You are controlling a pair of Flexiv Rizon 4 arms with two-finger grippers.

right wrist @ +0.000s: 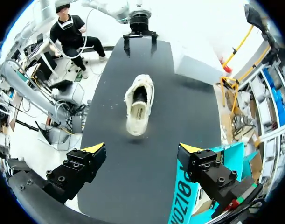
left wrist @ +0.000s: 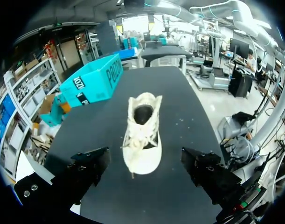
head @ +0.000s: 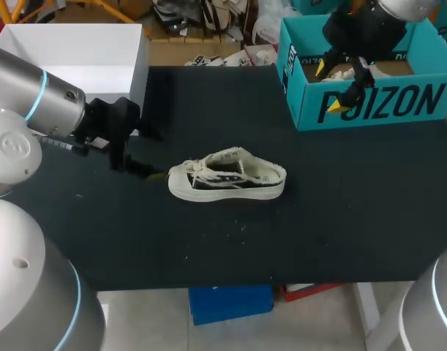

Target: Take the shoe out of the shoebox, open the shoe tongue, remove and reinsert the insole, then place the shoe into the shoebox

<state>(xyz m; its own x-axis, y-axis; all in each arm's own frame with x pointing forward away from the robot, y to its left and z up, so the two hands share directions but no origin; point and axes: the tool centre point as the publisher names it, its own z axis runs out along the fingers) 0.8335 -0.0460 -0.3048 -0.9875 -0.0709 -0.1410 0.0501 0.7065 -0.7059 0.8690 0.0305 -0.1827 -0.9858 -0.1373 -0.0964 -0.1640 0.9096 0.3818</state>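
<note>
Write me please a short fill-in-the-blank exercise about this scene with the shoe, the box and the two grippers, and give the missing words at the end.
1. The shoe lies on the black ___.
2. The right gripper hangs above the teal ___.
3. The left gripper faces the shoe's ___.
4. Both grippers are ___ and hold nothing.
Missing words: table; shoebox; toe; open.

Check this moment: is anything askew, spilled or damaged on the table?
Nothing serious. The shoe stands upright on the table, outside the box, its laces loose. A few pale specks lie near it, too small to identify. The left gripper and right gripper are open, holding nothing.
</note>
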